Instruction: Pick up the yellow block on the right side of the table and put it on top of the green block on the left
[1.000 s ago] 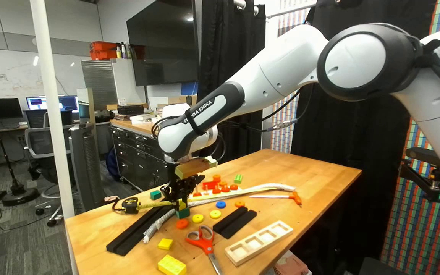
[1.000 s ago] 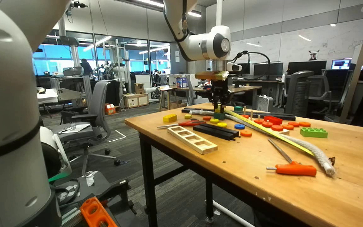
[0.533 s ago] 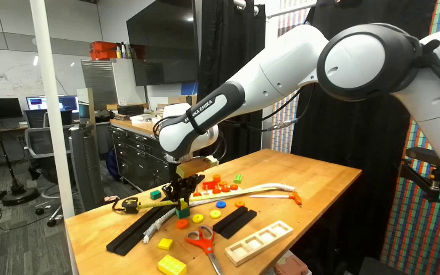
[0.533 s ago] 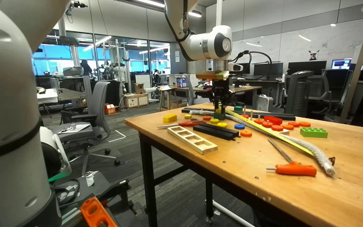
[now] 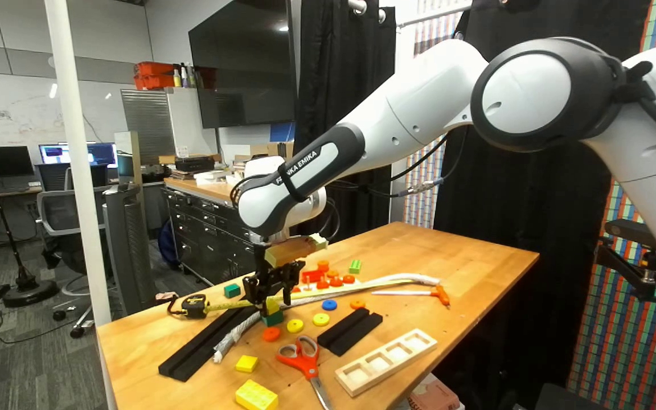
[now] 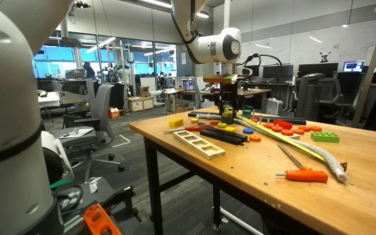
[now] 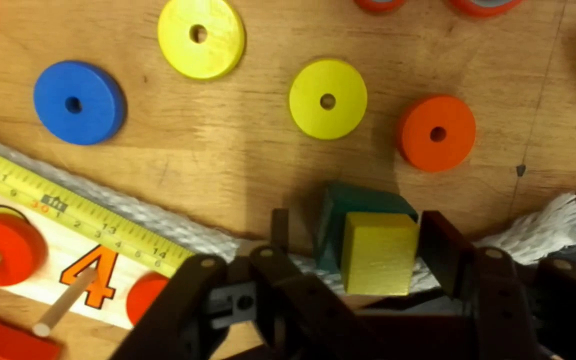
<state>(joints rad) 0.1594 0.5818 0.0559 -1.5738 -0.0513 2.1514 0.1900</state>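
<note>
**Release in hand: yellow block (image 7: 380,257) sitting on green block (image 7: 360,199)**

Going by how things are lying, the placing is looking done and the letting-go is the step in hand. The gripper (image 7: 354,230) is straddling the yellow block, its fingers (image 7: 280,230) standing apart and pinching nothing. In the wrist view a plain gap is showing between the block and the finger at left; the finger at right is running close along the opposite face, touching or not I am not making out.

The yellow block is resting on top of the green block in both exterior views. Centring is hard to judge, the upper one hiding part of the lower. The green block is standing on the table (image 5: 447,250) beside the rope (image 7: 135,206); contact there is unclear. A second green block (image 5: 232,290) is standing well apart; I am taking the one under the yellow block as the one meant.

Next move, my reading: it is calling for a slow, straight rise, perhaps after a slight shift toward the near finger's side, so that finger is not dragging the yellow block off.
</note>
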